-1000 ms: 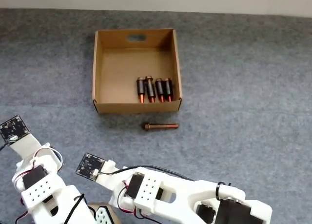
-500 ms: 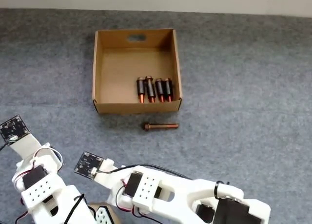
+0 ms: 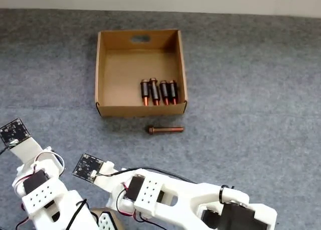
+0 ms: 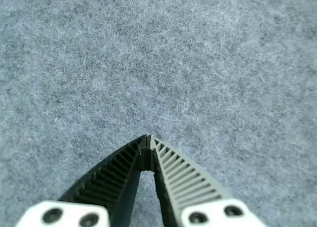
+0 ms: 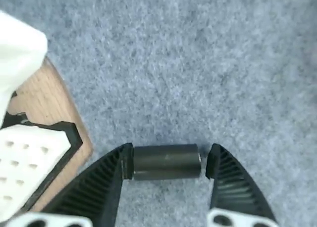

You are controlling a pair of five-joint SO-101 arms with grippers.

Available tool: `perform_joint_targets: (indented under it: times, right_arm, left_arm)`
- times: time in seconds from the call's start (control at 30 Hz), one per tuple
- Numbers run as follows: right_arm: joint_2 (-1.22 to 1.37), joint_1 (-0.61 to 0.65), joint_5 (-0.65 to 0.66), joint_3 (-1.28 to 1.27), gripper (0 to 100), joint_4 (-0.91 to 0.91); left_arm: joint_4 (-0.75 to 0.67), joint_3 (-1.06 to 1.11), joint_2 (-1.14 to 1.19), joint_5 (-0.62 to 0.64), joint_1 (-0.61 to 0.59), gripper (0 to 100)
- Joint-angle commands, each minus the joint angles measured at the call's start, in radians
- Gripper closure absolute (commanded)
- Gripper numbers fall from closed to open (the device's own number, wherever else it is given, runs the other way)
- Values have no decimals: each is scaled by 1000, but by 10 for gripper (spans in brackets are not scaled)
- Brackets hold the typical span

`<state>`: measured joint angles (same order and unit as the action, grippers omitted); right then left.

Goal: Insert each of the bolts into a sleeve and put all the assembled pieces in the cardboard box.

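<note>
The short black cylindrical sleeve [image 5: 167,162] lies on its side on the grey felt-covered surface [image 3: 251,89], lengthwise between the 2 fingers of the right claw [image 5: 168,160]. The claw stands moderately wide. 1 black ribbed fingertip [image 5: 126,160] touches 1 end of the sleeve, and a thin gap shows at the other end. Just beside this spot are a tan wooden plate [image 5: 59,113] and a white perforated part [image 5: 25,148].

In the high view the right arm [image 3: 175,200] stretches low from the near right corner towards the near middle. The left arm [image 3: 35,190] stands folded at the near left corner. The left claw [image 4: 149,140] is closed tip to tip with nothing in it, pointing down at bare surface.

The loose copper-coloured bolt [image 3: 165,130] lies on the surface just in front of the near wall of the open brown cardboard box [image 3: 100,69], well apart from both arms. Inside the box, 4 copper bolts in black sleeves [image 3: 158,92] lie side by side in the near right corner.
</note>
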<state>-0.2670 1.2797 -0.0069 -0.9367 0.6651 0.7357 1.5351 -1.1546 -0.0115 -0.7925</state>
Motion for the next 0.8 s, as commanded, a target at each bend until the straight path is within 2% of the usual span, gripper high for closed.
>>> perform_joint_targets:
  times: [0.0,0.17,0.47,0.77]
  right_arm:
    - [1,-12,8,13,768,-12]
    - [1,-10,8,13,869,-12]
    - [-8,-16,8,24,871,53]
    - [-10,-183,8,27,874,70]
  left_arm:
    - [-9,-45,-1,5,-8,978]
    - [-9,-45,-1,5,-8,978]
    - [-9,-45,-1,5,-8,978]
    - [-9,-45,-1,5,-8,977]
